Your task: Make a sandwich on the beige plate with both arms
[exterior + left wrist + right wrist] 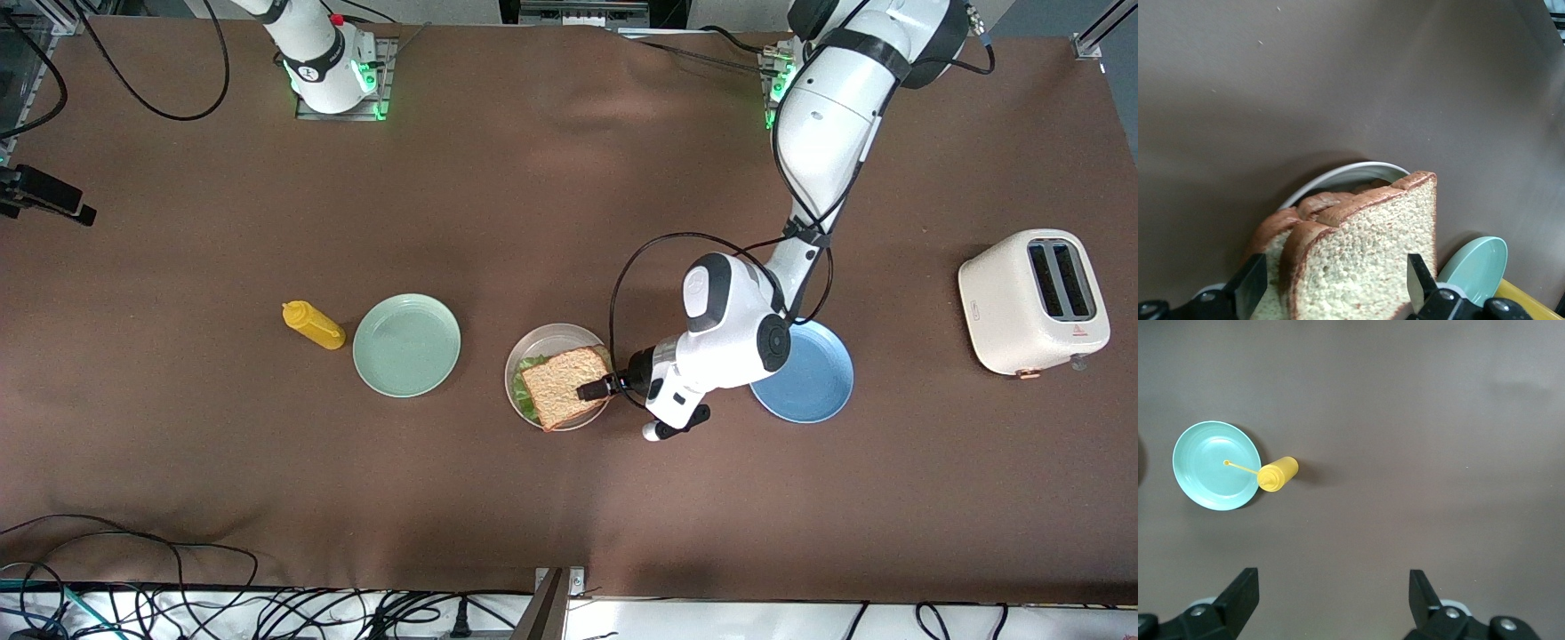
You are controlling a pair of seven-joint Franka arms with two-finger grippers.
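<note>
The sandwich [564, 387] lies on the beige plate [524, 351]: a brown speckled top slice with green lettuce [532, 364] showing at its edge. My left gripper [591, 391] sits low at the plate's edge toward the left arm's end, open. In the left wrist view its fingers [1251, 283] stand on either side of the top bread slice [1365, 253], with the plate rim [1338, 175] past it. My right gripper [1335, 597] hangs open and empty high over the table; its fingers show at the left edge of the front view.
A mint green plate [407, 345] and a yellow squeeze bottle [314, 325] lie toward the right arm's end. A blue plate [813, 387] lies partly under the left arm, and a white toaster [1036, 302] stands toward the left arm's end. Cables run along the near edge.
</note>
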